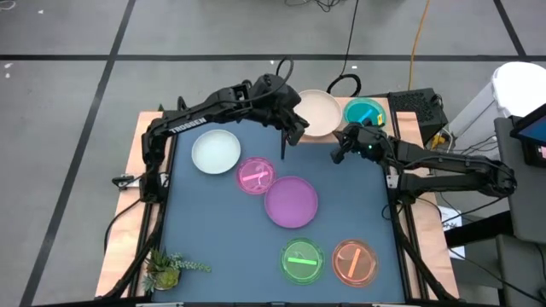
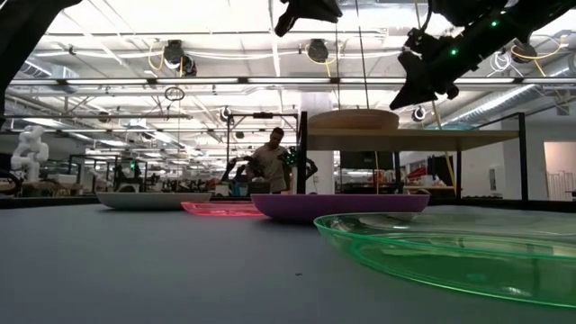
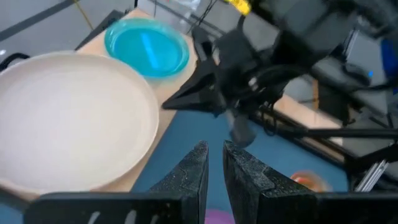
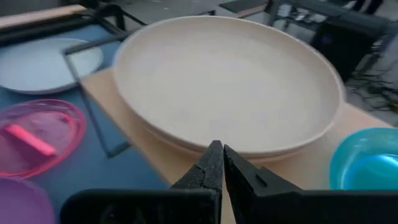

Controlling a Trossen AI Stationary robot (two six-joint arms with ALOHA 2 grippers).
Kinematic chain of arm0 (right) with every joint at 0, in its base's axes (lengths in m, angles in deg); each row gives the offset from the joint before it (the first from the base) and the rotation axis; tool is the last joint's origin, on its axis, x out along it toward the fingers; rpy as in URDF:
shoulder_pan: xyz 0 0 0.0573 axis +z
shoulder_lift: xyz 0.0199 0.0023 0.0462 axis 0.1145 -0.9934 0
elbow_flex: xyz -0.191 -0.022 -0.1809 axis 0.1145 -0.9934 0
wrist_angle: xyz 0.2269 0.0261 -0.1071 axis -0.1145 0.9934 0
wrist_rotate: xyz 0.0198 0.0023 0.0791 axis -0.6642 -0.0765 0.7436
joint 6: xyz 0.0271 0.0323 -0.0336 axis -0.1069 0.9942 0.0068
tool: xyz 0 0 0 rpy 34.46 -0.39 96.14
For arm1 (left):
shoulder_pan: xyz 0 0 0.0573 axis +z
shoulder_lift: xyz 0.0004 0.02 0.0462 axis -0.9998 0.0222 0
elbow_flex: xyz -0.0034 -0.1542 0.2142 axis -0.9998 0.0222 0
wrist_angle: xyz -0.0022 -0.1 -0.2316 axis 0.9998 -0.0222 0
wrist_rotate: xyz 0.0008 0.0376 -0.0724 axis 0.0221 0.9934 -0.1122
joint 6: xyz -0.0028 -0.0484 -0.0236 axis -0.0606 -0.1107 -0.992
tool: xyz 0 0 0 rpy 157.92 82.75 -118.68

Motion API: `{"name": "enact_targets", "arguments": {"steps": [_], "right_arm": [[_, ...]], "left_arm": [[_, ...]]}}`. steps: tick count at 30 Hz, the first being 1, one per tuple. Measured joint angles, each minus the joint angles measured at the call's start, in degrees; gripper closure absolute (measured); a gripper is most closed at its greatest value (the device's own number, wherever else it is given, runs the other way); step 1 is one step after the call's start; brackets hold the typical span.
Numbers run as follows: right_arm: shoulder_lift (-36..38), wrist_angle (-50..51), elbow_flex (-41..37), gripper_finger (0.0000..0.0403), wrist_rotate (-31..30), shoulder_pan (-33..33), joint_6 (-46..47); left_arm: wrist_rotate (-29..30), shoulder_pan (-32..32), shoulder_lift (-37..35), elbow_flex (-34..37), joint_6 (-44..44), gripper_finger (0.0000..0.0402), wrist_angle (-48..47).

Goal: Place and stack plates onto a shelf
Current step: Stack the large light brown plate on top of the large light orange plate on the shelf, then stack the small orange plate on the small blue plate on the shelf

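The green plate [image 1: 302, 261] lay nearest the front edge of the dark blue table [image 1: 213, 230], with the orange plate [image 1: 354, 262] just beside it toward the right rail, the two not touching. A small plant [image 1: 167, 269] sat at the front left corner, and the stretch of mat between it and the green plate held nothing. Farther in, the purple plate [image 1: 292, 201] lay mid-table, its rim meeting the pink plate [image 1: 256, 176], and the white-blue plate [image 1: 215, 151] rested close by to the left, near the left rail. At the back edge stood the shelf [image 4: 180, 163], a light-wood board raised on thin black posts; on it sat the cream plate [image 1: 317, 111], which in the right wrist view showed a second rim under it, and the teal plate [image 1: 364, 112] lay beside it on the right end. The left gripper [image 1: 286, 147] hung above the mat just in front of the shelf's left part, its fingers [image 3: 189, 175] nearly together with a thin gap, holding nothing. The right gripper [image 1: 339, 153] hovered in front of the gap between the cream and teal plates, its fingers [image 4: 209, 167] pressed together and empty. The two grippers were near each other, with a little open mat between them. Beyond the table, the low view showed a workshop with ceiling lights and a person [image 2: 268, 167] standing far off.
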Motion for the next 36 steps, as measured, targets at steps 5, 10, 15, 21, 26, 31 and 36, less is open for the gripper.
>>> {"name": "enact_targets", "arguments": {"steps": [5, 10, 15, 21, 26, 31, 36], "right_arm": [[2.3, 0.4, 0.5, 0.0403, 3.8, 0.0, 1.9], [3.7, 1.6, 2.3, 0.0403, 8.1, 0.0, 6.6], [3.7, 5.9, 5.4, 0.0403, 12.2, 0.3, 11.7], [3.6, 16.4, 11.0, 0.0403, 13.6, 2.4, 16.1], [3.6, 25.3, 15.8, 0.0403, 13.6, 4.5, 19.2], [3.6, 33.8, 19.7, 0.0403, 14.3, 7.0, 24.6], [3.6, 40.0, 21.9, 0.0403, 20.7, 9.5, 29.0]], "left_arm": [[-0.1, 0.5, -0.4, 0.1, 2.5, 0.0348, -6.9], [-0.1, 1.3, -0.9, 0.1, 5.3, 0.0348, -13.0], [-0.3, 2.2, -1.2, 0.1, 9.6, 0.0348, -16.5], [-0.5, 3.1, -1.2, 0.1, 13.1, 0.0348, -17.0], [-0.4, 3.5, -1.2, 0.1, 14.7, 0.0348, -17.2], [-0.5, 2.5, -1.2, 0.1, 13.8, 0.0348, -16.6], [-0.7, -0.5, -1.2, 0.1, 13.5, 0.0348, -15.3]]}}
